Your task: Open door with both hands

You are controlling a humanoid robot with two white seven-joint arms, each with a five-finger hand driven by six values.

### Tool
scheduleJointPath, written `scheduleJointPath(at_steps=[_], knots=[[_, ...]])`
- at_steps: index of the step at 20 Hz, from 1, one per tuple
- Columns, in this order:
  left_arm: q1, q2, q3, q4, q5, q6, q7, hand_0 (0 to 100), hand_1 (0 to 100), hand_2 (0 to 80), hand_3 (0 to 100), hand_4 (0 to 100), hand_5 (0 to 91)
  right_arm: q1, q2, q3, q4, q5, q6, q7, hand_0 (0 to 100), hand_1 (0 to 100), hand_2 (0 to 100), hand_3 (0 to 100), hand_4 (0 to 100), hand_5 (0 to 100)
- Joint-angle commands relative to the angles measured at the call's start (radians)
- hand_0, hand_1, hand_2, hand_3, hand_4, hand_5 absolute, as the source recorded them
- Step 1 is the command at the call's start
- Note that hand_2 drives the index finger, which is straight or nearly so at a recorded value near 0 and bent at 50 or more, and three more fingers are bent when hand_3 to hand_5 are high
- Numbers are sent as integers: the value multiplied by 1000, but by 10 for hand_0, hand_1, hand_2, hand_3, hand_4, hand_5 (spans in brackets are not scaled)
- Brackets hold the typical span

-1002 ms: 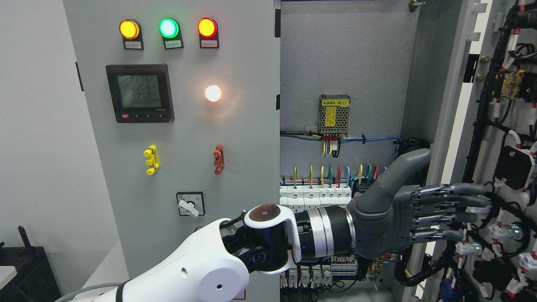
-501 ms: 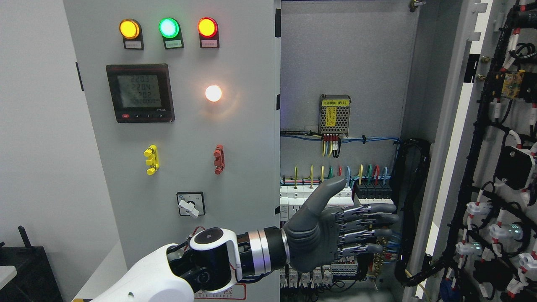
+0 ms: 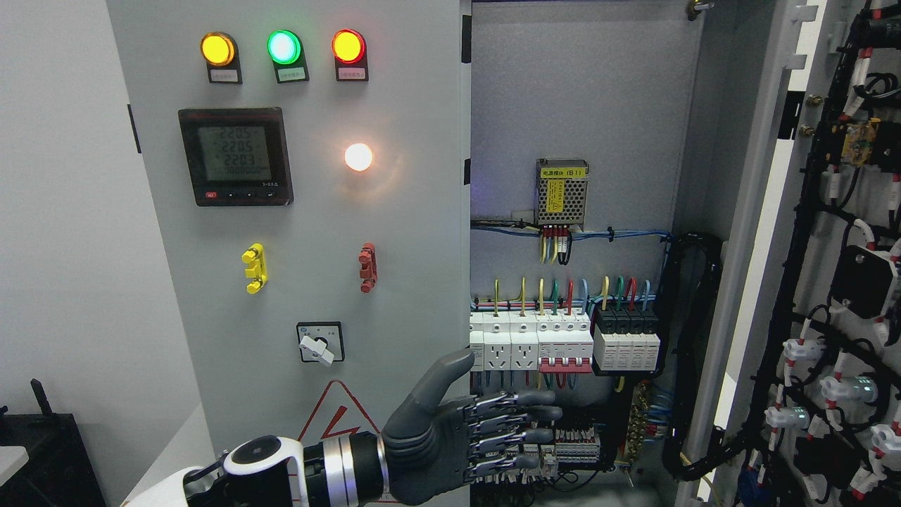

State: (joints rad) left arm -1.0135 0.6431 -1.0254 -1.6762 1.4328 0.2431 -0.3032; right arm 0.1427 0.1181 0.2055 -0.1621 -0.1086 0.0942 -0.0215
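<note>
Right cabinet door [image 3: 816,282] was already swung wide open. Left hand [image 3: 457,440] hung flat-fingered, gripping nothing, near the closed left door [image 3: 310,211].

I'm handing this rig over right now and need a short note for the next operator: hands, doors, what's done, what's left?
Left hand: low in front of the cabinet, fingers stretched out, thumb up, holding nothing, touching no door.
Right hand: not in view.
Right door: swung wide open, its wired inner side facing the camera; the breakers inside are exposed.
Left door: looks closed, lamps and meter lit.
Done: right door opened.
Left: the left door, if it is to be opened too.
</note>
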Motion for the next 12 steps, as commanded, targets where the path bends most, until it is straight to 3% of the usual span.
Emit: scheduleJointPath(at_steps=[1,9,12], knots=[[136,262,15,-103,-2,-4,-5,0,0,0,0,41,0,0,0,0,0,0,1,0,0,0,0,0,0,0],[278,412,18,-109,-8,-8,-43,0,0,0,0,41,0,0,0,0,0,0,1,0,0,0,0,0,0,0],[373,449,24,-103,-60,-16,-50,0,0,0,0,41,0,0,0,0,1,0,1,0,0,0,0,0,0,0]])
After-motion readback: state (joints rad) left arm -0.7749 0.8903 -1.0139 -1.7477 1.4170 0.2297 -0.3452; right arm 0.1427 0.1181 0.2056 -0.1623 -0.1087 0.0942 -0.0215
